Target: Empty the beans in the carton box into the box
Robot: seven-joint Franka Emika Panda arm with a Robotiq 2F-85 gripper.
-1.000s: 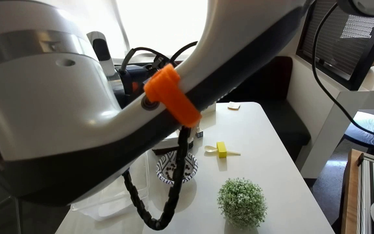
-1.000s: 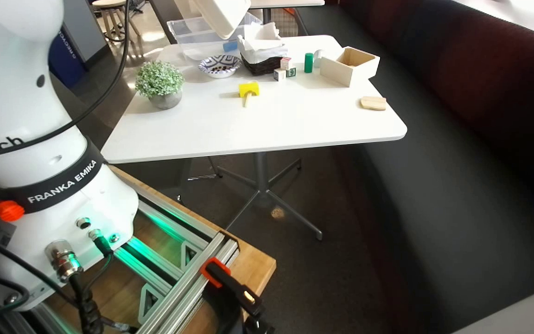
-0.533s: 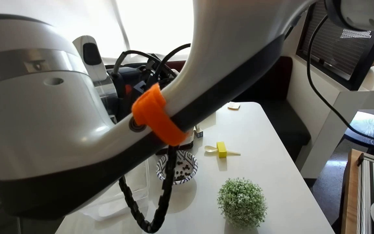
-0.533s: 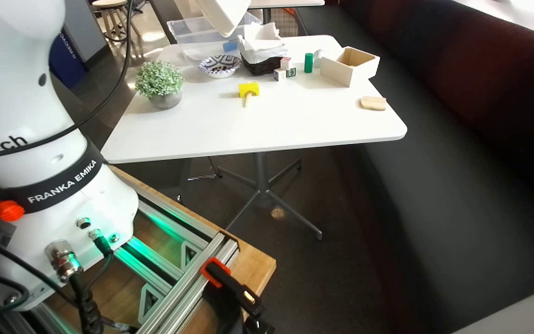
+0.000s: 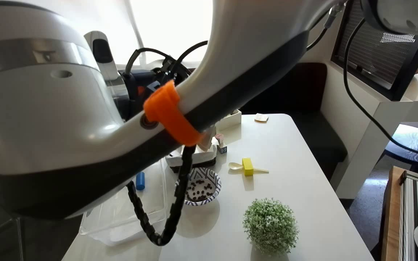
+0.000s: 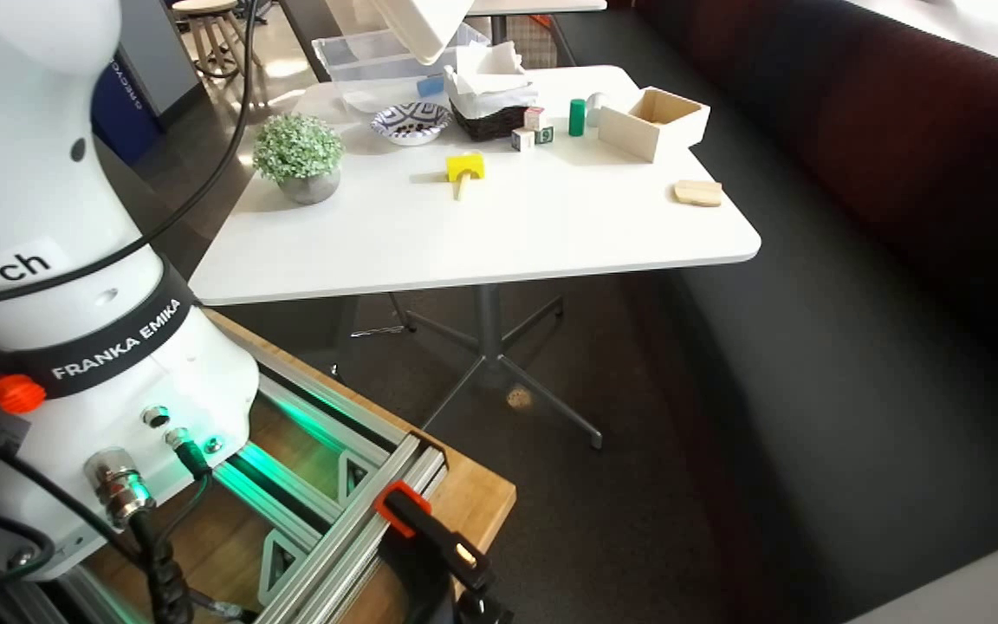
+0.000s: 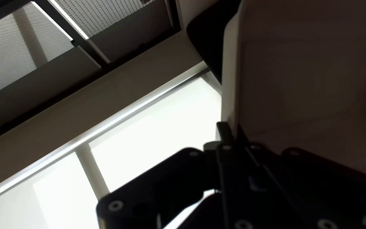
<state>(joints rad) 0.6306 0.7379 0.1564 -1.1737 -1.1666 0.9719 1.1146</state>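
Observation:
The beige carton box [image 6: 425,30] hangs tilted at the top edge of an exterior view, above the far part of the table. In the wrist view its wall rises between the fingertips of my gripper [image 7: 233,133], which is shut on it. The inside of the carton box [image 7: 303,79] looks dark there, and I cannot tell whether any beans are in it. Dark beans [image 5: 201,198] lie scattered in a blue-and-white patterned bowl [image 5: 213,178] on the table. My arm covers the fingers in that view. Which container is "the box" I cannot tell.
A clear plastic bin [image 6: 343,71] stands beside the bowl. A dark basket [image 6: 490,127] with white paper is close by, with toy blocks [image 6: 523,139] and a wooden box [image 6: 629,134] farther along. The plant [image 5: 270,226] and a yellow block [image 5: 247,166] on a spoon stand nearer.
My arm has shifted left in an exterior view, dipping and then rising, uncovering more of the bowl, beans and bin. The carton box has moved slightly up and right in an exterior view.

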